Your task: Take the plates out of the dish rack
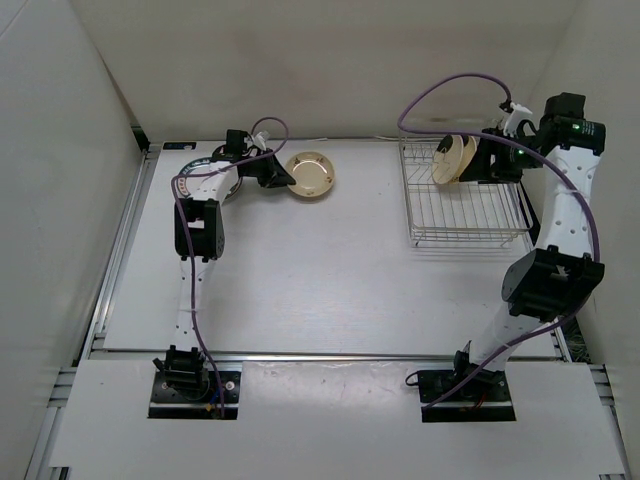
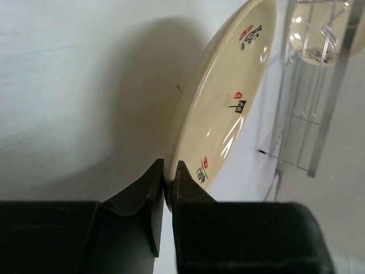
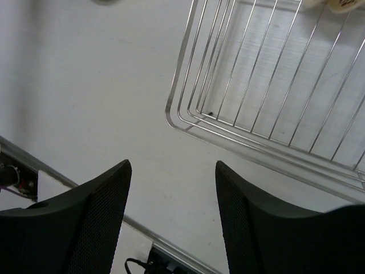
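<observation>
The left fingers [image 2: 185, 185] are pinching tight on the rim of a cream plate [image 2: 228, 97], one finger on each face, with almost no gap showing between them. From above, that plate is sitting out over the far left part of the desk [image 1: 330, 280], well apart from the dish rack [image 1: 470, 240]. I cannot tell whether it is resting on the surface or hanging just off it. By my reckoning that one is looking unloaded, with only the letting-go to do.

Over on the right is the relation that matters. A second plate [image 1: 452, 158] is standing on edge in the far left corner of the rack, leaning, with its face turned toward the left. The right fingers [image 3: 102, 205] are hanging wide apart with nothing between them, just beside that plate on its right side and above the rack. In the right wrist view only a sliver of the plate is peeking in at the top edge, beyond the fingertips. So the plate is lying ahead of the fingers, not between them.

The right arm is by far the nearer one. My read is that the next move is calling for those fingers to be reaching forward and straddling the upright rim.
</observation>
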